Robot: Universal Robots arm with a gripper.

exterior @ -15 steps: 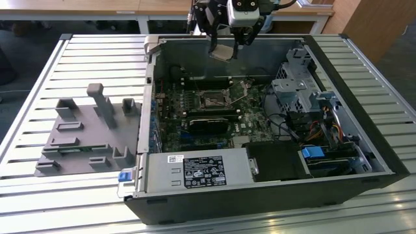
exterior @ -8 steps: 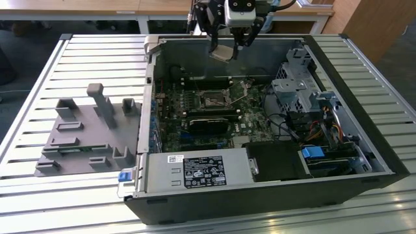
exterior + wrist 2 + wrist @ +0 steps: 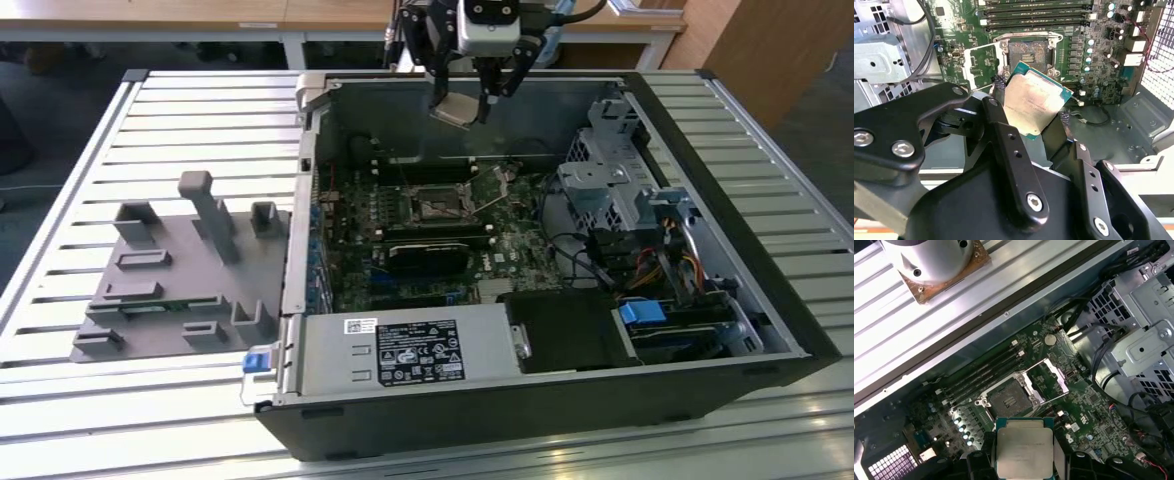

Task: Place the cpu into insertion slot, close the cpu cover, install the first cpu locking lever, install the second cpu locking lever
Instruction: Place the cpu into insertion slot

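Note:
My gripper hangs above the back wall of the open computer case, shut on the cpu, a flat square chip with a dull silver top. In the second wrist view the cpu sits tilted between the black fingers. The insertion slot lies bare below on the green board, well apart from the chip. The cpu cover stands swung open beside the slot.
Long black memory slots run beside the socket. A metal drive cage with cables fills the exterior view's right side of the case, and a power supply sits at the front. A grey fixture tray rests on the slatted table.

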